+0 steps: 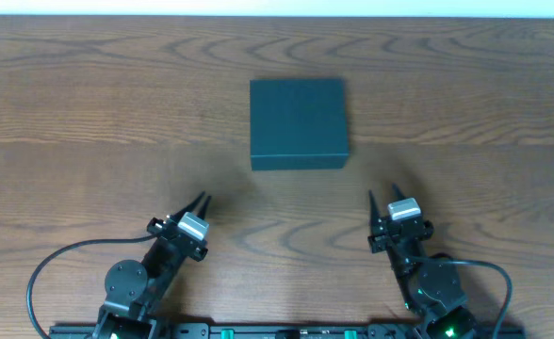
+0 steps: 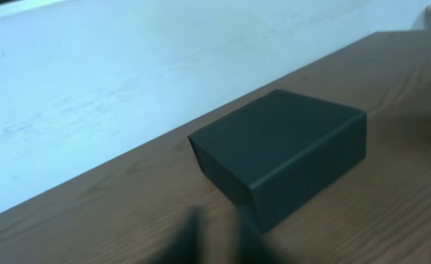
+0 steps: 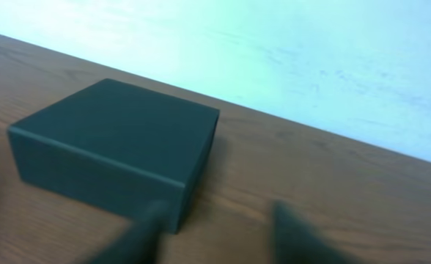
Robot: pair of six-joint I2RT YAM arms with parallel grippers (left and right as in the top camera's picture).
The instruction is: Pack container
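Note:
The container [image 1: 298,122] is a dark teal-green square box standing closed in the middle of the wooden table. It also shows in the left wrist view [image 2: 281,150] and in the right wrist view [image 3: 113,143]. My left gripper [image 1: 203,199] is near the front left, well short of the box, with a narrow gap between its blurred fingers [image 2: 221,224] and nothing in them. My right gripper [image 1: 383,193] is at the front right, a short way from the box's near right corner, with its fingers [image 3: 215,216] partly open and empty. No snack packets are in view.
The wooden table [image 1: 89,122] stretches to both sides of the box. A pale wall or surface [image 3: 311,44] lies beyond the far table edge. Black cables [image 1: 41,268] loop from the arm bases at the front edge.

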